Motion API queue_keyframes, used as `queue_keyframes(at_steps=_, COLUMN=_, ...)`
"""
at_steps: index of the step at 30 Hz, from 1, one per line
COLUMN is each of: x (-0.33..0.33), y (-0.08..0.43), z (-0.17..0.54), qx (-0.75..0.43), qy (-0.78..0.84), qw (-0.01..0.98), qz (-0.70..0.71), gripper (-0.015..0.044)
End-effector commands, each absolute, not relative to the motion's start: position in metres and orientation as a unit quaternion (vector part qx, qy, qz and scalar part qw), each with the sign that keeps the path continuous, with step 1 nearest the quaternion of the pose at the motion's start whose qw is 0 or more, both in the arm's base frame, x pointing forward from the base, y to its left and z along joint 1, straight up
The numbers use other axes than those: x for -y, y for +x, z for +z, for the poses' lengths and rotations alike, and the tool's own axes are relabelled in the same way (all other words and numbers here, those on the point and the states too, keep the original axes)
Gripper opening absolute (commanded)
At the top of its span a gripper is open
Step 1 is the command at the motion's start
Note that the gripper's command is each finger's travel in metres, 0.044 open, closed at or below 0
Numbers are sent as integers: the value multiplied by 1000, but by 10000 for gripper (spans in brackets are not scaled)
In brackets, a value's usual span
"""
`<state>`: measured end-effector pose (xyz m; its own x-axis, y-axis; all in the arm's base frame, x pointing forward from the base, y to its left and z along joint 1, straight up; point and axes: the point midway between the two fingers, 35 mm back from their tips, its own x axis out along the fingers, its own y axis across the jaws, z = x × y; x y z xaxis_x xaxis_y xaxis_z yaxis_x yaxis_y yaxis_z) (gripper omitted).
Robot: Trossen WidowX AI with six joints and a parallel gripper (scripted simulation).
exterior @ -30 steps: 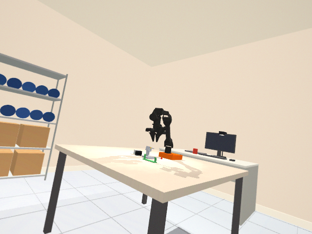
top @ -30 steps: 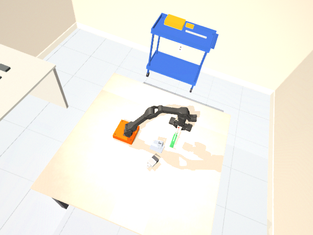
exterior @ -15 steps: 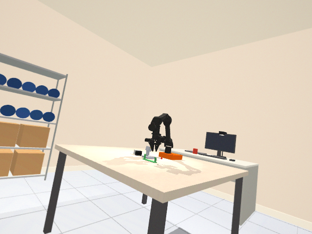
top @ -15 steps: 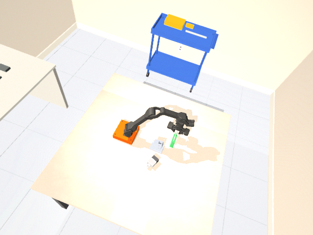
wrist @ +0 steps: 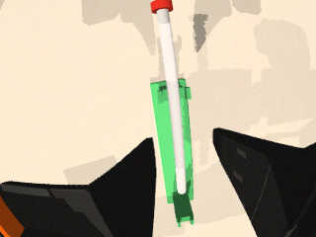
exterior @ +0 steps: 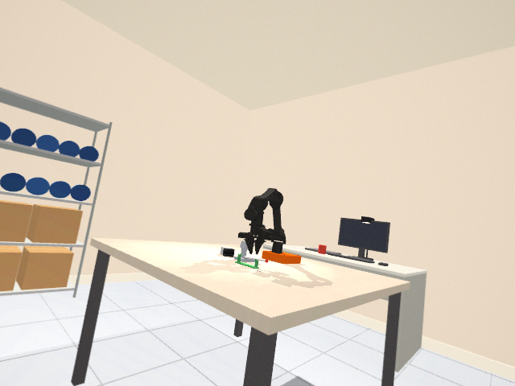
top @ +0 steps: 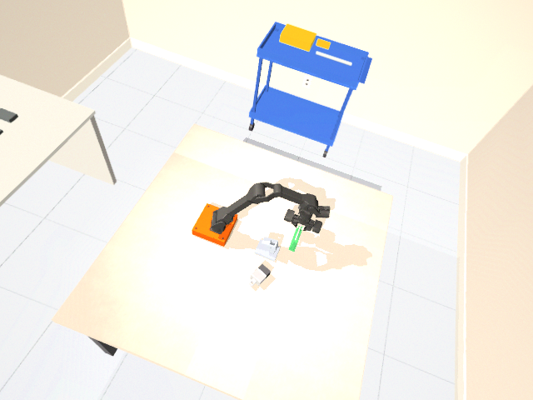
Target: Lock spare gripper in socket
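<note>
The lock pin [wrist: 170, 64] [exterior: 266, 260], white with a red head, lies lengthwise over the green rack [top: 292, 247] [exterior: 248, 264] [wrist: 162, 128]. Its red head sticks out past one end of the rack. My gripper [exterior: 253, 252] [wrist: 184, 134] is open and empty above the rack, one finger on each side of the pin's shaft in the wrist view. The pale grey mount [top: 266, 250] [exterior: 243, 250] stands beside the rack; its socket is too small to make out in detail. The spare gripper [top: 259, 274] [exterior: 228, 252], white with a dark end, lies on the table near the mount, apart from it.
The arm's orange base [top: 212, 226] [exterior: 280, 256] stands on the same table, on the far side of the mount from the rack. A blue cart [top: 296, 112] stands beyond the table edge. A desk with a monitor [exterior: 364, 234] stands apart behind the table.
</note>
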<state>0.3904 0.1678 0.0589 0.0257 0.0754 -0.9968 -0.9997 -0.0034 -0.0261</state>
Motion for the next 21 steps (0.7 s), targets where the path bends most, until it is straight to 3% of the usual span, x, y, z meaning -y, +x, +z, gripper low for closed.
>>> queue_keyframes(at_steps=1, x=-167, y=391, z=53, qx=-473, qy=-491, qw=522, qz=513, gripper=180)
queue_keyframes(at_steps=21, x=-167, y=390, z=20, qx=-473, qy=-491, qw=522, qz=513, gripper=180)
